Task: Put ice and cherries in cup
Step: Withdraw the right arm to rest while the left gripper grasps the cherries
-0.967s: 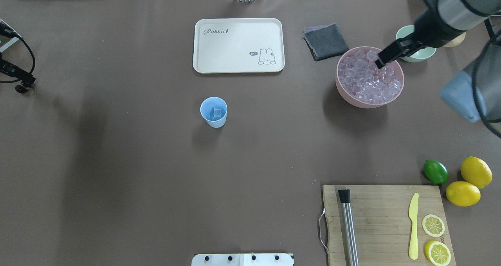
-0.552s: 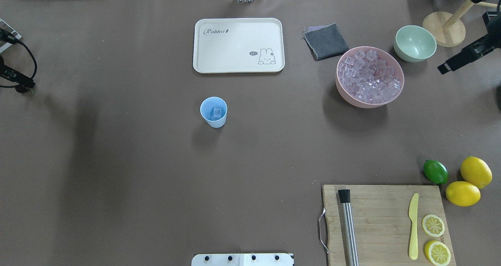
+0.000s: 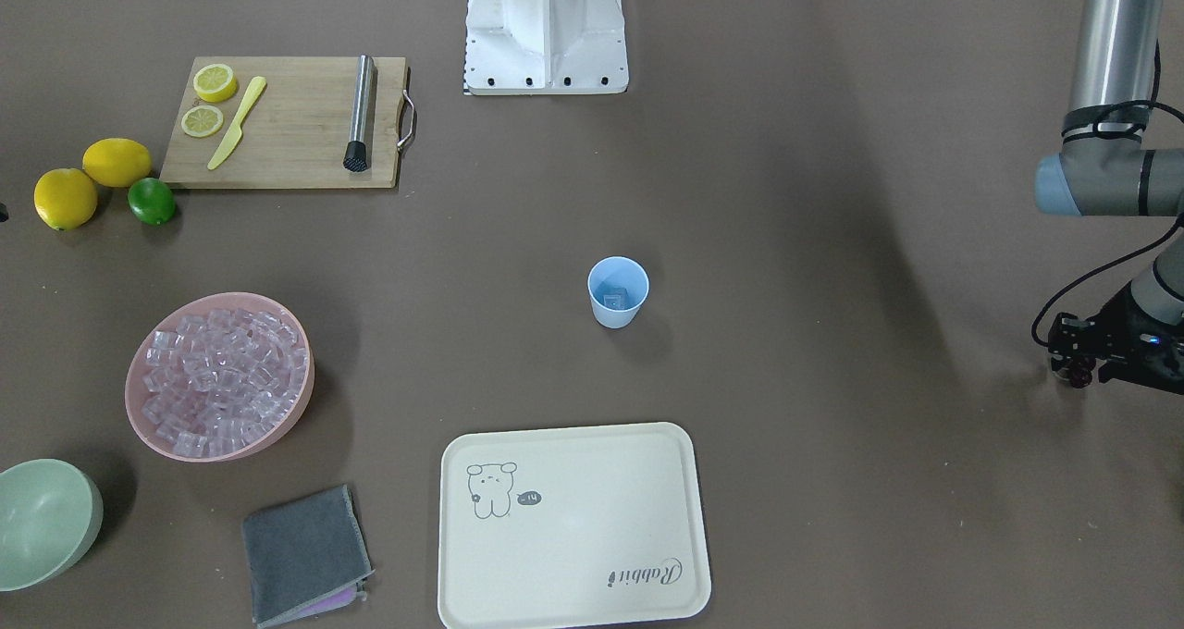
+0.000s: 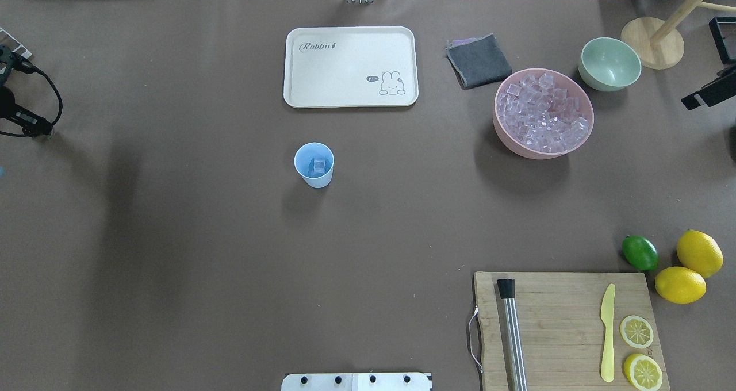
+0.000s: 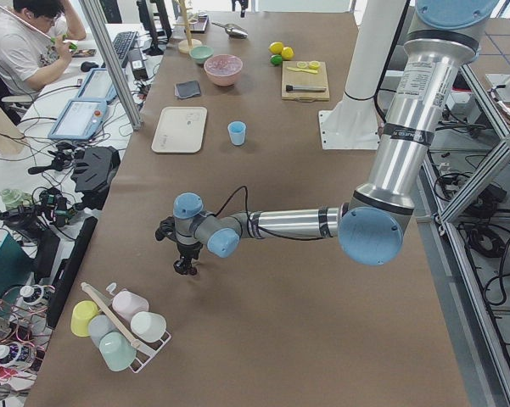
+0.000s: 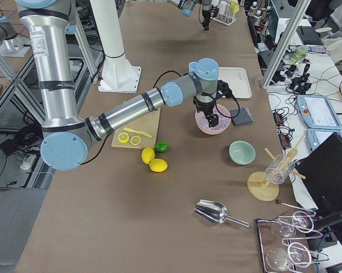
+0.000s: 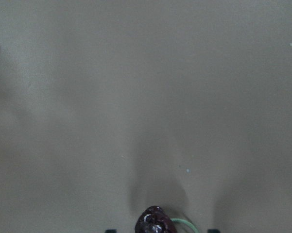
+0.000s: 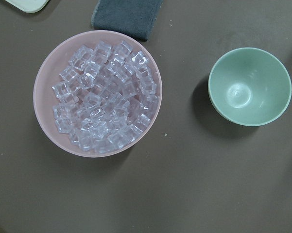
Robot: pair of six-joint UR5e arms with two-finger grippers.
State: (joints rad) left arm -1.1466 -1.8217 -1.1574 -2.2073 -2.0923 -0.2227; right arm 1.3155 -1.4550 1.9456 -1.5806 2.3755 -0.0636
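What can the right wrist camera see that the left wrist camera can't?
Only the right wrist camera shows the pink bowl heaped with ice, the empty green bowl beside it, and a grey cloth at the top edge. Only the left wrist camera shows the dark cherries with a green stem, right at its bottom edge. Both show the plain brown table.
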